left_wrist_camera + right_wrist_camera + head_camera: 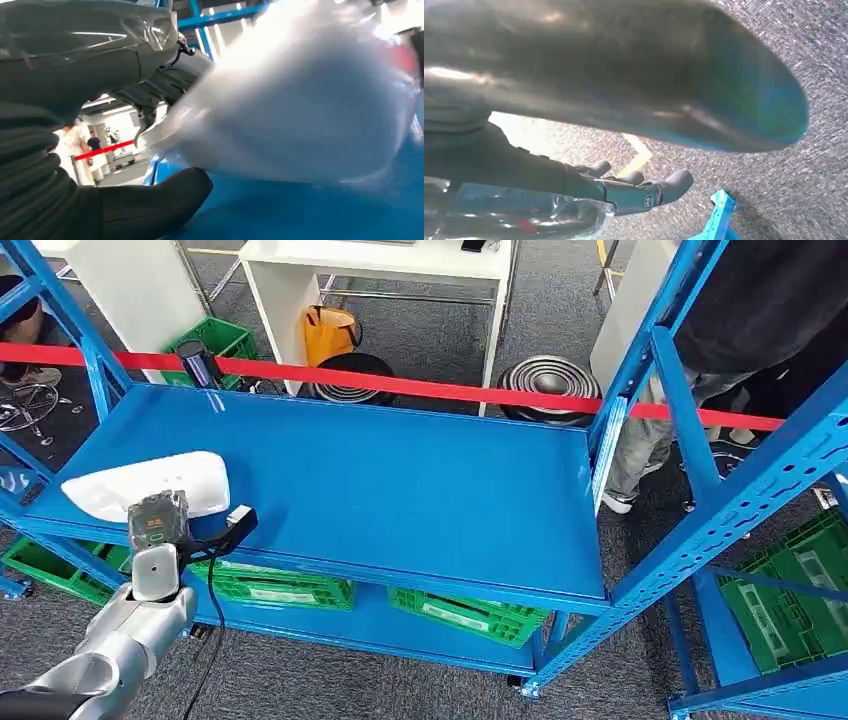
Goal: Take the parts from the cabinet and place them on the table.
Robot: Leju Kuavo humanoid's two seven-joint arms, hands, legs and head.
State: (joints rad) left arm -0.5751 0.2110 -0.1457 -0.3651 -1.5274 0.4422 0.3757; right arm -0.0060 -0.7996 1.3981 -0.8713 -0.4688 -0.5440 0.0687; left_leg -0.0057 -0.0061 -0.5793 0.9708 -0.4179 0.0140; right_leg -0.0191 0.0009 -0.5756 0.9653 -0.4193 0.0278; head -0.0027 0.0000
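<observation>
Item 1, left hand (pixel 160 530): in my head view I see its wrist housing from behind, at the front left edge of the shelf (pixel 400 490). The fingers are hidden there by the wrist. In the left wrist view the hand (pixel 100 150) shows a thick thumb below and darker fingers above, apart, with the part (pixel 300 105) just ahead of them; I cannot tell whether they touch it.

Item 2, part (pixel 150 483): a white, bag-wrapped piece tilted up at the shelf's left front corner. Its long axis runs left to right along the shelf front, the narrower end to the left. The near edge is covered by my left wrist. Close up it is blurred and overexposed; I make out no detail.

Item 3, right hand (pixel 634 187): seen in the right wrist view over grey carpet, fingers stretched out side by side, nothing in them.

Item 4, surroundings: red tape (pixel 420 387) runs across behind the rack. Green crates (pixel 270 585) sit on the lower shelf. A person (pixel 740 350) stands behind the right upright, cut off at the top.
</observation>
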